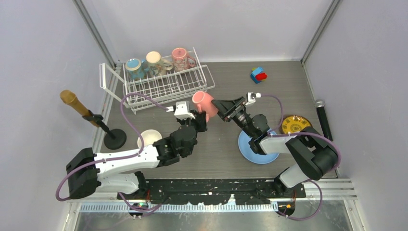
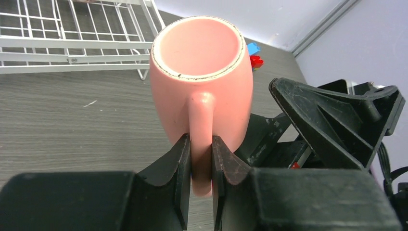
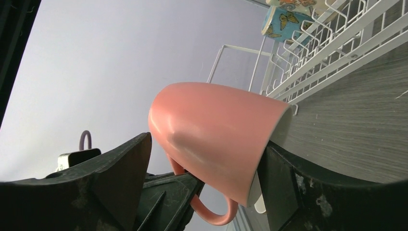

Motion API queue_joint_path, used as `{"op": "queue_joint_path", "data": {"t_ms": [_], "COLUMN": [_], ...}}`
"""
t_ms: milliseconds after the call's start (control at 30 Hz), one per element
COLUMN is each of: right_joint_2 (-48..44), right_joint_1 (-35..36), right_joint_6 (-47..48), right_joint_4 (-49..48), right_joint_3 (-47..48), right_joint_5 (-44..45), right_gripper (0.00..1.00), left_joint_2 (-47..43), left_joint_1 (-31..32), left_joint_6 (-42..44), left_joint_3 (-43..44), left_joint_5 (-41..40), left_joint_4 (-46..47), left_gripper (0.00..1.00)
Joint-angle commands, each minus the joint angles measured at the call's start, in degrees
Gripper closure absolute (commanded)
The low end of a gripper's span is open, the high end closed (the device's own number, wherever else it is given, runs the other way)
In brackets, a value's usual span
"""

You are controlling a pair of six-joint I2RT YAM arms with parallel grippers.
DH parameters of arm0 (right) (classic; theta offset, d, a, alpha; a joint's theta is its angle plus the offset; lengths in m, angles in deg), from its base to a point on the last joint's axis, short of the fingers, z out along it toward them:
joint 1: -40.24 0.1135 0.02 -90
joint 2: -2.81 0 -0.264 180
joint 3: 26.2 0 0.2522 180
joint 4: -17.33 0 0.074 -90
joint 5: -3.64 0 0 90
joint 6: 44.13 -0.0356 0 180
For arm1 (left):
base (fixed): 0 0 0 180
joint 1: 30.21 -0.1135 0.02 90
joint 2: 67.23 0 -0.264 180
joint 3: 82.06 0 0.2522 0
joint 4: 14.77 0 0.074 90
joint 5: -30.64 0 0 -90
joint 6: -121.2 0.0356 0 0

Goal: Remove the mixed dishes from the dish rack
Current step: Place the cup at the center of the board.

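White links (image 1: 125, 161), black joints (image 1: 179, 143), black claws (image 2: 201, 144), purple cables (image 1: 122, 113).

This is looking like a robotics lab cell, not a home. Plain pale walls (image 1: 43, 48) are closing in a grey table (image 1: 216, 154) on three sides, with metal posts (image 1: 96, 33) running up the corners. A left arm (image 1: 125, 161) and a right arm (image 1: 308, 156) are standing bolted to a black base (image 1: 216, 185) by a metal rail (image 1: 337, 190), purple cables (image 1: 139, 98) looping off them. A microphone (image 1: 74, 102) on a stand is leaning in at the left edge. Kitchenware is serving as props: a rack (image 1: 163, 84), a pink mug (image 1: 204, 105), a blue plate (image 1: 248, 151), toy blocks (image 1: 259, 74).
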Motion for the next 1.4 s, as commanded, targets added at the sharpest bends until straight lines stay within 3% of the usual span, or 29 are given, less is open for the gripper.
{"op": "queue_joint_path", "data": {"t_ms": [0,233,533,567,600,667,700,733,867,933,1000,1100,1267,1367], "right_joint_2": [-3.25,-6.23,-7.58,-7.65,-7.80,-8.38,-8.71,-9.80,-16.04,-20.74,-24.78,-27.36,-23.38,-16.60], "right_joint_1": [1.25,2.16,2.22,2.24,2.26,2.26,2.26,2.26,2.26,2.27,2.26,2.26,2.27,2.22], "right_joint_6": [-0.27,1.11,3.00,3.10,3.22,4.22,5.34,5.97,12.68,18.55,25.89,36.32,49.13,53.18], "right_joint_4": [-4.47,-4.50,-4.41,-4.26,-4.04,-2.58,-0.33,1.26,18.16,31.92,55.59,75.99,106.71,117.45], "right_joint_3": [3.35,4.85,4.66,4.53,4.51,4.74,4.93,5.02,6.29,8.09,12.18,20.65,36.42,43.53], "right_joint_5": [-1.35,-1.65,-1.88,-1.98,-2.15,-2.70,-2.98,-3.04,-1.86,0.62,5.69,12.86,20.40,22.57], "right_gripper": [0.18,0.31,0.93,0.97,0.98,0.99,0.99,0.99,0.99,0.99,0.99,0.99,0.99,0.99], "left_joint_2": [-0.19,0.03,-1.50,-2.04,-2.42,-3.23,-3.61,-4.26,-7.50,-9.03,-10.54,-12.71,-14.69,-14.68], "left_joint_1": [0.34,0.51,0.52,0.52,0.58,0.54,0.57,0.56,0.52,0.59,0.48,0.45,0.45,0.51], "left_joint_6": [-4.92,-6.72,-6.67,-6.39,-5.93,-4.79,-4.29,-3.98,-4.21,-4.22,-4.42,-6.51,-5.83,-7.25], "left_joint_3": [0.34,-0.46,-2.20,-2.47,-2.74,-3.24,-3.41,-3.60,-3.96,-3.89,-3.68,-2.96,-2.84,-2.77], "left_joint_5": [-2.35,-2.88,-3.06,-2.97,-2.90,-3.64,-4.26,-4.95,-7.42,-9.69,-12.65,-16.56,-18.80,-21.21], "left_joint_4": [8.01,8.01,7.93,7.87,7.84,7.77,7.52,6.81,1.85,-1.40,-5.67,-14.02,-20.85,-26.36], "left_gripper": [1.00,1.00,1.00,0.92,0.75,0.32,0.15,0.04,0.01,0.00,0.00,0.00,0.00,0.00]}}
